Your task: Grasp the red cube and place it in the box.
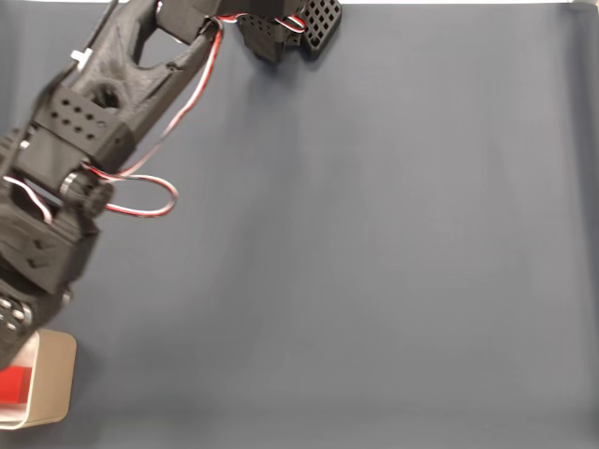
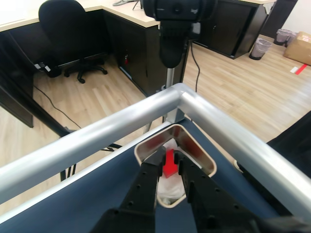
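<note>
Two black fingers (image 2: 146, 187) of the gripper (image 2: 168, 160) reach forward in the wrist view, close together with only a narrow gap, their tips close to the red cube (image 2: 169, 165) but not holding it. The cube sits inside the box (image 2: 146, 145), over its white interior, just beyond and between the fingertips. The box rests on the dark blue mat (image 2: 87, 199) in the table's corner, tight against the aluminium rail (image 2: 97, 136). Beyond the rail stand a camera on a pole (image 2: 171, 43), a black office chair (image 2: 63, 29) and a wooden floor. In the fixed view the cube (image 1: 14, 384) lies in the box (image 1: 54, 374) at bottom left, under the arm (image 1: 103, 122).
</note>
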Controlling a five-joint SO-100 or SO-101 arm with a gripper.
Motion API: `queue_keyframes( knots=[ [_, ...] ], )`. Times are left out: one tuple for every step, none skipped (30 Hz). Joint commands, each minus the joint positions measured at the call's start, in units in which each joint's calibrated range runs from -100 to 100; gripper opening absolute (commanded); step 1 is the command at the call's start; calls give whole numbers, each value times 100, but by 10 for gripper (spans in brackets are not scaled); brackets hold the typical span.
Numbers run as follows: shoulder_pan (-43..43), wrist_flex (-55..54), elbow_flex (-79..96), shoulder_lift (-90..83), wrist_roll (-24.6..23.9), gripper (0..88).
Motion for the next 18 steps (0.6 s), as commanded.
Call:
queue_keyframes(
  knots=[
    [-294, -110, 42, -757, -73, 0],
    [-379, -110, 151, -844, -73, 0],
    [-457, -110, 242, -930, -73, 0],
    [-543, -127, 343, -1017, -73, 0],
    [-642, -127, 452, -1121, -73, 0],
    [-749, -127, 553, -1207, -83, 0],
    [-848, -119, 635, -1303, -93, 0],
    [-969, -102, 735, -1398, -103, 0],
    [-1075, -94, 835, -1493, -112, 0],
    [-1182, -94, 936, -1589, -117, 0],
    [-1295, -94, 1054, -1701, -122, 0],
    [-1395, -94, 1182, -1805, -122, 0],
    [-1494, -94, 1310, -1901, -122, 0],
    [-1594, -94, 1447, -2005, -122, 0],
    [-1693, -94, 1574, -2109, -127, 0],
    [-1793, -94, 1702, -2213, -132, 0],
    [-1892, -94, 1857, -2334, -142, 0],
    [-1992, -94, 2012, -2447, -142, 0]
  ],
)
